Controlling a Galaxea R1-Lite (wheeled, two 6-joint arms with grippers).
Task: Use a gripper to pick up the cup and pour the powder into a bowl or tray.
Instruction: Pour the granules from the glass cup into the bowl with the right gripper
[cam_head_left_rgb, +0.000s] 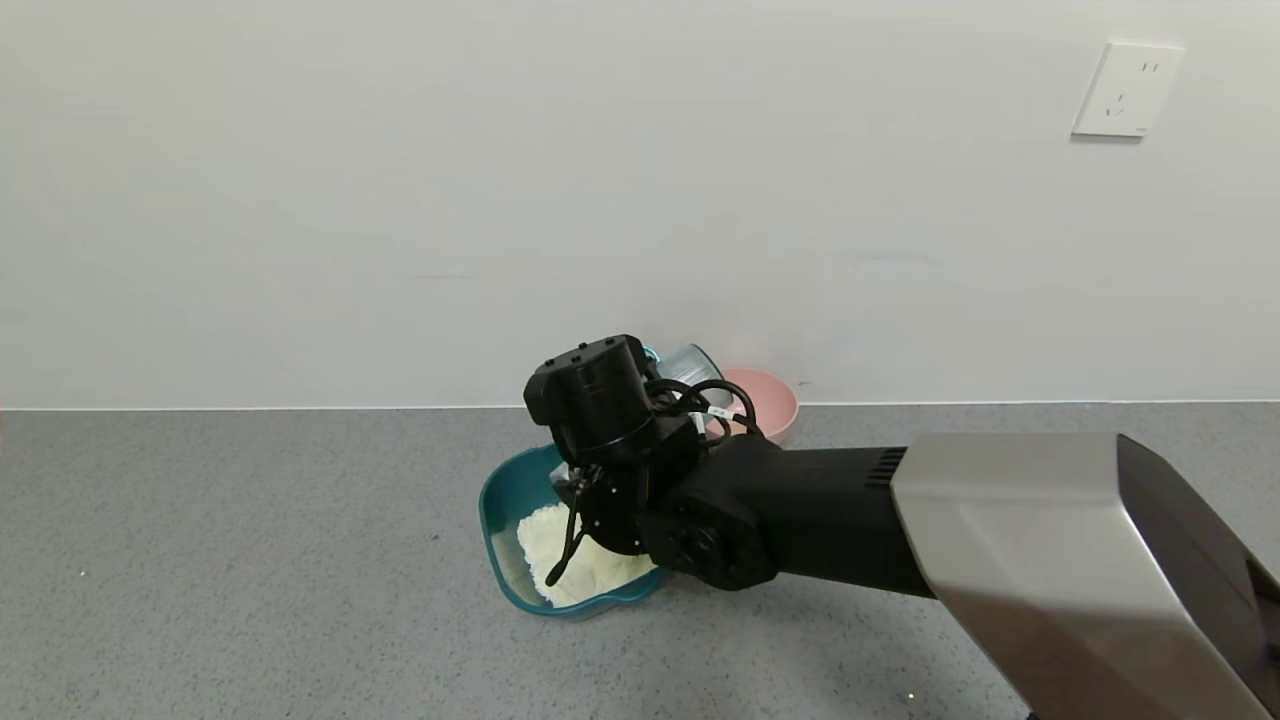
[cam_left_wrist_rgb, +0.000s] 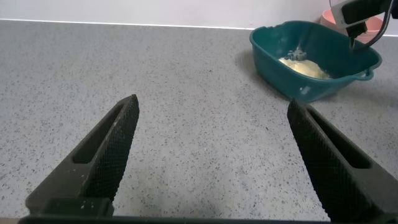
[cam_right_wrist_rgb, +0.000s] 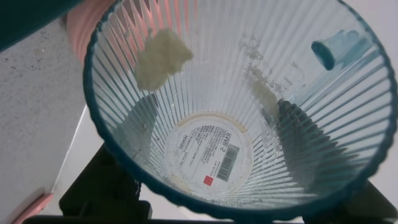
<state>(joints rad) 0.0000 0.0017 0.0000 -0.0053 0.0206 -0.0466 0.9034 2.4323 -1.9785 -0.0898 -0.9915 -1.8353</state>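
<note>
- Head view: the right gripper (cam_head_left_rgb: 655, 395) hangs over the far side of the dark teal basin (cam_head_left_rgb: 497, 500), which sits on the grey speckled counter (cam_head_left_rgb: 250, 560) near the wall. It holds the ribbed cup (cam_head_left_rgb: 690, 362) tipped over, with the base pointing up and away toward the wall. A heap of pale powder (cam_head_left_rgb: 565, 560) lies in the basin. A pink bowl (cam_head_left_rgb: 772, 400) stands just behind the basin, partly hidden by the arm. 1 white wall socket (cam_head_left_rgb: 1127, 90) shows at upper right.
- Left wrist view: the left gripper (cam_left_wrist_rgb: 211, 155) is held high over bare counter (cam_left_wrist_rgb: 205, 81), well apart from the basin (cam_left_wrist_rgb: 273, 53), its 2 black fingers (cam_left_wrist_rgb: 112, 143) spread wide with nothing between them. Powder (cam_left_wrist_rgb: 305, 67) shows inside the basin.
- Right wrist view: the camera looks straight into the cup (cam_right_wrist_rgb: 205, 93), clamped by the right gripper's dark fingers (cam_right_wrist_rgb: 99, 186) at its outside. The cup is nearly empty: 1 clump of powder (cam_right_wrist_rgb: 161, 56) clings to the ribbed wall, with thin dust elsewhere. A barcode label (cam_right_wrist_rgb: 211, 152) shows through the base, and the small handle (cam_right_wrist_rgb: 336, 50) through the wall.
</note>
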